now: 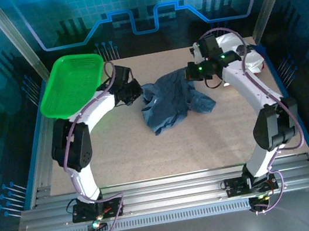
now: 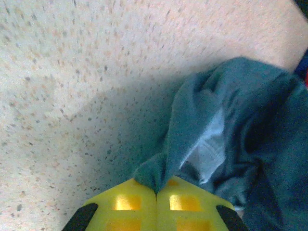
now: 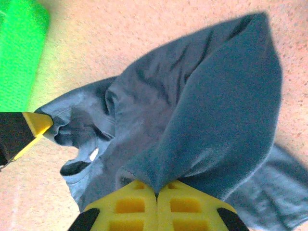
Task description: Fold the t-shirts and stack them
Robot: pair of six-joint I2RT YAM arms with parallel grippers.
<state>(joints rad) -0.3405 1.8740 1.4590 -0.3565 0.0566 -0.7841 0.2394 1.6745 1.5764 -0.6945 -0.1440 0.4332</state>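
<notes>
folding is barely starting, judging by how things are lying. the slate-blue t-shirt [image 1: 173,100] is sitting crumpled near the middle of the table [image 1: 218,140], bunched and creased with no clean fold in it. the left gripper [image 2: 155,192] is pinching the shirt's left edge beside the collar, its yellow fingers pressing right together on a small nub of cloth, with the neck label [image 2: 209,149] showing just past them. the right gripper [image 3: 155,192] is clamping the far right part of the same shirt, fingers meeting on a fold and holding it up in a peaked tent above the table. so the 2 grippers are holding this 1 shirt at opposite sides, which looks like getting ready to spread it flat. the other t-shirts [image 1: 253,58], white with some red, are lying heaped at the far right corner behind the right arm, apparently unfolded. the green basket [image 1: 72,85] is resting at the far left. nothing is stacked: flattening, folding each shirt and piling them are all waiting.
</notes>
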